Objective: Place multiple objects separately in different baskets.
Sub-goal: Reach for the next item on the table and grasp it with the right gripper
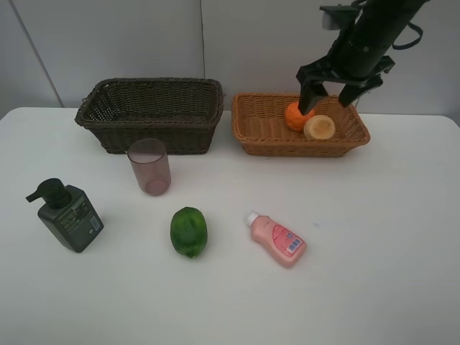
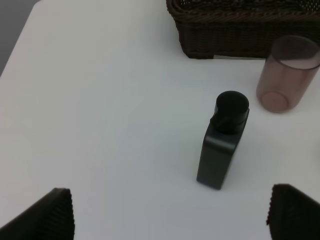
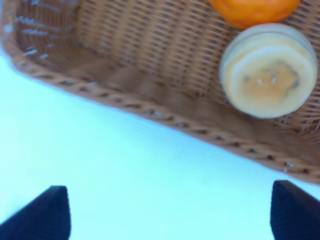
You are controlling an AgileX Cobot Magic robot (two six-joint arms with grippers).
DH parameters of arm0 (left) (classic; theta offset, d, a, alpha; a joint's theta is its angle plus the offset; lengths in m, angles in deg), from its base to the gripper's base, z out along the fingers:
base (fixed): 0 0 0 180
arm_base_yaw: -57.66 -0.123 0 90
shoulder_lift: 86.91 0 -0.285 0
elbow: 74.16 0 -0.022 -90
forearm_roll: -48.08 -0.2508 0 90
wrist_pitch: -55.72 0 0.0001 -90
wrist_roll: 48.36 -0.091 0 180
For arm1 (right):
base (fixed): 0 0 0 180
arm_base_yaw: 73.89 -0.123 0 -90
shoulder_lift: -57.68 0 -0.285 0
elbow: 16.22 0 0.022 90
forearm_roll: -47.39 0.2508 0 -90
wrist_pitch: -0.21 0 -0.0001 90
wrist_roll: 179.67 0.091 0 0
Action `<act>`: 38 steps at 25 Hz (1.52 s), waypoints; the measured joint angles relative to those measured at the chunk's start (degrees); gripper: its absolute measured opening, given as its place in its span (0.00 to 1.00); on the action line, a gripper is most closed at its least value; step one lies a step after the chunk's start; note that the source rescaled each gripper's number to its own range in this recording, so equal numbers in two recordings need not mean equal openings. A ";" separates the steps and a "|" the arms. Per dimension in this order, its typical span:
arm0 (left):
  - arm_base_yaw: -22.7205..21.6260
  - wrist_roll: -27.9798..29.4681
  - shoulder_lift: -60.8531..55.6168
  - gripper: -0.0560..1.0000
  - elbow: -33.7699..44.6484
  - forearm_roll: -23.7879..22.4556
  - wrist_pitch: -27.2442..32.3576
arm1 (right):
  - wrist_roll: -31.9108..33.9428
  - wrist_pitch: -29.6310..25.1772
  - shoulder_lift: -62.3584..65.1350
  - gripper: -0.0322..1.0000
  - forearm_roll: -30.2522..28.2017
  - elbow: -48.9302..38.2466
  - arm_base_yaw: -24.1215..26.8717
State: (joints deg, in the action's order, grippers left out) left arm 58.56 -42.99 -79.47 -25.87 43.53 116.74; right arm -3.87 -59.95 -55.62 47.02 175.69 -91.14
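The light tan basket (image 1: 262,136) (image 3: 125,80) holds an orange (image 1: 293,117) (image 3: 254,10) and a pale yellow round fruit (image 1: 319,127) (image 3: 269,70). My right gripper (image 1: 328,100) (image 3: 169,215) hovers open above this basket with nothing between its fingers. The dark brown basket (image 1: 151,115) (image 2: 240,35) stands to its left. On the table are the mauve cup (image 1: 149,167) (image 2: 287,75), the dark pump bottle (image 1: 68,214) (image 2: 222,140), the green oval fruit (image 1: 188,231) and the pink bottle (image 1: 278,239). My left gripper (image 2: 169,215) is open above the table near the pump bottle; the exterior view does not show it.
The white table (image 1: 374,237) runs back to a pale wall behind both baskets. Its left edge (image 2: 15,55) shows in the left wrist view, with a dark floor beyond it.
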 joint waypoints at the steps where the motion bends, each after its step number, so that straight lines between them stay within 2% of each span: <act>1: 0.00 0.00 0.00 1.00 0.00 0.00 0.00 | 0.41 -0.97 0.52 0.70 -0.58 0.00 -1.12; 9: 0.00 0.00 0.00 1.00 0.00 0.00 0.00 | 2.98 -5.41 2.44 0.70 -5.52 0.00 -13.30; 14: 0.00 0.00 0.00 1.00 0.00 0.00 0.00 | 4.20 -7.04 2.70 0.69 -5.54 -1.63 -15.66; 19: 0.00 0.00 0.00 1.00 0.00 0.00 0.00 | 4.20 -6.65 2.81 0.67 -5.46 -9.00 -17.42; 25: 0.00 0.00 0.00 1.00 0.00 0.00 0.00 | 4.20 -0.65 2.81 0.67 -2.73 -17.73 -20.55; 28: 0.00 0.00 0.00 1.00 0.00 0.00 0.00 | 4.20 3.42 2.81 0.67 -1.05 -21.25 -20.69; 38: 0.00 0.00 0.00 1.00 0.00 0.00 0.00 | 3.18 13.28 2.84 0.67 -1.15 -29.67 -20.69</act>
State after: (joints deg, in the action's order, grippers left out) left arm 58.56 -42.99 -79.47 -25.87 43.53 116.74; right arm -0.69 -46.68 -52.78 45.87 146.02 -111.83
